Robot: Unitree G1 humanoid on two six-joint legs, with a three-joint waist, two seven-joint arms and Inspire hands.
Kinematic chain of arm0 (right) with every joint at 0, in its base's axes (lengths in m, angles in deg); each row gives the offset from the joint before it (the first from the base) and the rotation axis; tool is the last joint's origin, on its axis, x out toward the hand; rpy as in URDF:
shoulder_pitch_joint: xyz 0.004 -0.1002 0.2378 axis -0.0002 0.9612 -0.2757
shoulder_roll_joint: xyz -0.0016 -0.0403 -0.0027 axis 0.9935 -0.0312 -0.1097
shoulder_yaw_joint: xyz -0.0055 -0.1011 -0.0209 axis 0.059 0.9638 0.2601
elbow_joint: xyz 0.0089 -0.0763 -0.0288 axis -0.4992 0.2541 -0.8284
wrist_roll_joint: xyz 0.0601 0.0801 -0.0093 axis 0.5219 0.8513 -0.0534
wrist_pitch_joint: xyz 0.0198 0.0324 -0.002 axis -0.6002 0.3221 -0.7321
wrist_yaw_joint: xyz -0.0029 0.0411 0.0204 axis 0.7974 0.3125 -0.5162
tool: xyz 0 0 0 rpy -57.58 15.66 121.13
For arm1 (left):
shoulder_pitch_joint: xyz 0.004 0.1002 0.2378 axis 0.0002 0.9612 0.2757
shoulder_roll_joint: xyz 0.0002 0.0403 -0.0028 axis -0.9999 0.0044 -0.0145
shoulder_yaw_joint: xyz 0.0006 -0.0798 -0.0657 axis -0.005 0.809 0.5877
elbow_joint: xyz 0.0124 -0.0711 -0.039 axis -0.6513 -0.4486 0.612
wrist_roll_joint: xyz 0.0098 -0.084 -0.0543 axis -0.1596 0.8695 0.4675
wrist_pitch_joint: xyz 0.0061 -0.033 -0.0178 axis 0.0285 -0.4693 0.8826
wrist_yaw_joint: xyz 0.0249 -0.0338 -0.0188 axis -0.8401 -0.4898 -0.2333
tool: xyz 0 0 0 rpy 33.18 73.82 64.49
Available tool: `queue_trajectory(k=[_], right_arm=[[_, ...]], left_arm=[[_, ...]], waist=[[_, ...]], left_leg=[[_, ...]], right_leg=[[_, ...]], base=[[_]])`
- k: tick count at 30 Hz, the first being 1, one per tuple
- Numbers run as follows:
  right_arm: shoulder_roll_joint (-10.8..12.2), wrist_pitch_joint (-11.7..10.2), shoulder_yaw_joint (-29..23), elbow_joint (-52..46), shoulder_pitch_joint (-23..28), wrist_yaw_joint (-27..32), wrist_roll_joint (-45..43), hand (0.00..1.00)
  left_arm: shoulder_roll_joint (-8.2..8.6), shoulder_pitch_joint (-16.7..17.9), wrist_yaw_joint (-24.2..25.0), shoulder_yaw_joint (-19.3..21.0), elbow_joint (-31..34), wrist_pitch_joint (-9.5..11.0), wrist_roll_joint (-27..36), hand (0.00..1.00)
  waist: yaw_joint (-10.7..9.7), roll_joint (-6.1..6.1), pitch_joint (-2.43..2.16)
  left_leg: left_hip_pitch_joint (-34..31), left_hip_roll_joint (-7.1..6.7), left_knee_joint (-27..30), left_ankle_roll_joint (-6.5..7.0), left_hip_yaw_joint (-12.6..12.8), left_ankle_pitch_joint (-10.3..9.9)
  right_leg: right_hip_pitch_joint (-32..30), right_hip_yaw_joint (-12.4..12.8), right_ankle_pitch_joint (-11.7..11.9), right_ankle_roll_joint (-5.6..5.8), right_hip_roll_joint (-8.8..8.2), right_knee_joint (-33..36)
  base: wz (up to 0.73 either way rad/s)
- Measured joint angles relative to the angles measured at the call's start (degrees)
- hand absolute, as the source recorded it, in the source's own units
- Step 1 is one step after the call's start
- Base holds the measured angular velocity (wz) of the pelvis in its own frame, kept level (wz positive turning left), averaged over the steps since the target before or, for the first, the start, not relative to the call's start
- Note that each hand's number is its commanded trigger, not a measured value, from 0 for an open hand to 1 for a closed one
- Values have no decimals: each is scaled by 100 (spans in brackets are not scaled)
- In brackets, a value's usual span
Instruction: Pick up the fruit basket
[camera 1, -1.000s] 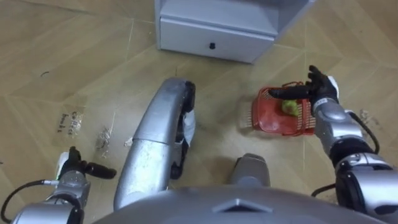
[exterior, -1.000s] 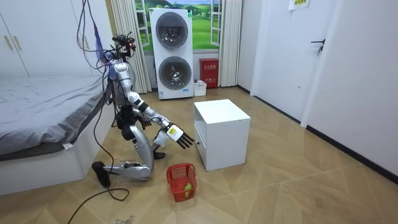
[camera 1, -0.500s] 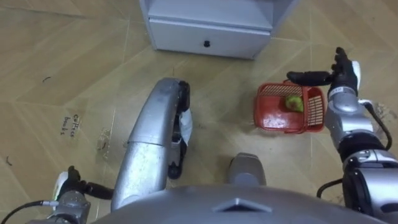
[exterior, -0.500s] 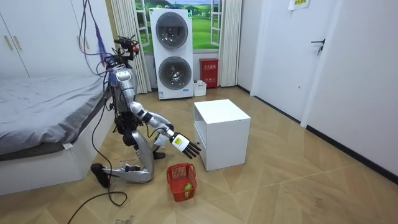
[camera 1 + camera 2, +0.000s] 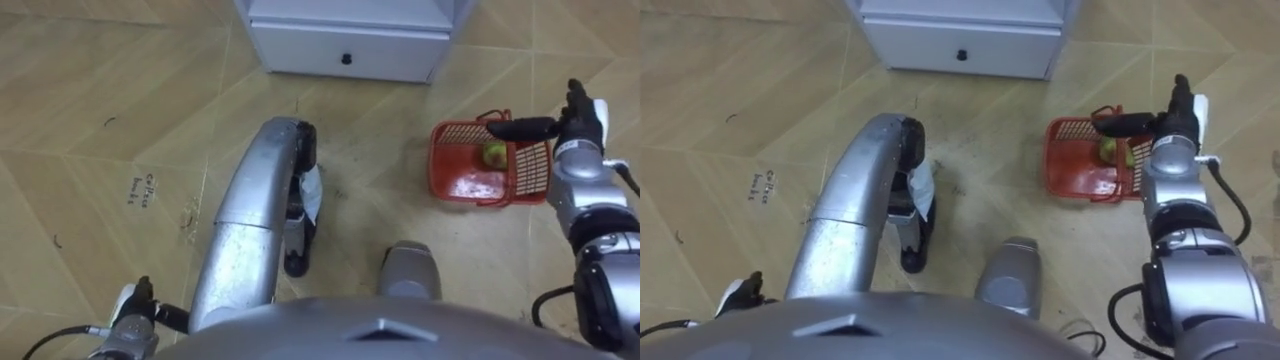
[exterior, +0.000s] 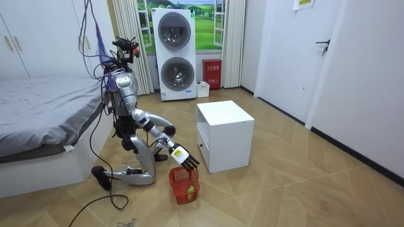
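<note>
Right hand (image 5: 576, 122) spread, thumb over red basket (image 5: 462, 186); mouth up, long axis crosswise

Wood-pattern floor (image 5: 100, 100): items resting on it.
Red basket (image 5: 462, 186) stands on the boards, near the white drawer cabinet (image 5: 350, 45), not touching it.

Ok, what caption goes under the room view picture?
Kneeling by a white cabinet, the robot holds its open right hand just above the red fruit basket.
</note>
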Motion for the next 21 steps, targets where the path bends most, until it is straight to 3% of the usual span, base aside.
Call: queue_trajectory(k=[3, 12, 21], right_arm=[[-65, 21, 32, 348, -21, -151, 221, 0], [-430, 54, 187, 601, -20, -346, 775, 0], [-446, 43, 406, 1108, -58, -770, 899, 0]], left_arm=[[-10, -66, 74, -6, 1, 1, 2, 0], [-57, -46, 356, -43, 4, -55, 19, 0], [-63, -28, 632, -200, 6, -118, 16, 0]], waist=[[145, 37, 3], [246, 218, 5], [347, 297, 21]], left_leg=[[-64, 51, -7, 0, 40, 0], [-231, 126, -80, -25, 182, 29], [-284, 155, -83, 3, 221, 49]], right_leg=[[-131, 80, -1, 3, -1, 36], [-494, 286, -9, 16, -80, 119], [-563, 304, -12, 21, -92, 148]], base=[[-6], [-4], [0]])
